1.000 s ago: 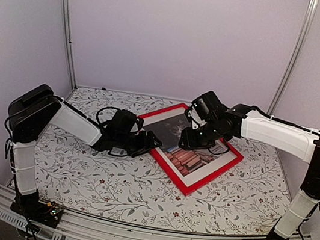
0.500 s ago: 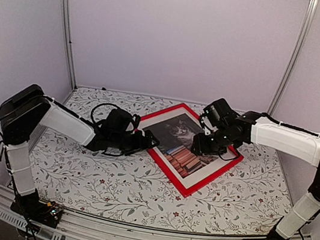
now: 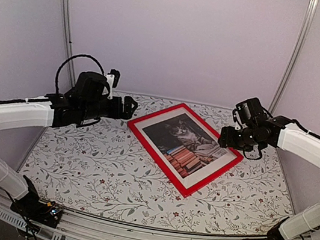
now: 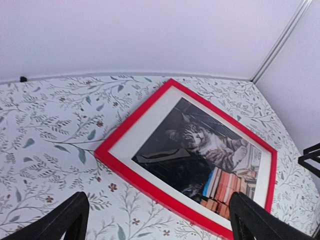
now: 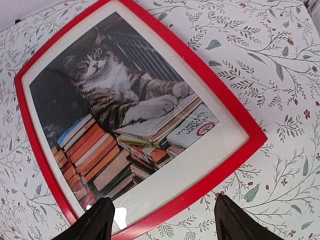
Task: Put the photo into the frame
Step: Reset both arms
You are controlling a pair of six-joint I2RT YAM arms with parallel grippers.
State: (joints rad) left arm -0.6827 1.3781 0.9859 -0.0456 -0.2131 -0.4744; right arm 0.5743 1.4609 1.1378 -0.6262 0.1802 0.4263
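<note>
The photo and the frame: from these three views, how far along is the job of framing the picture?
Done, it seems: the photo sits inside the red frame, which lies face up and flat on the table. In hand: nothing; the left end effector and the right end effector hover open and empty, apart from the frame. Left: probably nothing, though the back cannot be seen.
</note>
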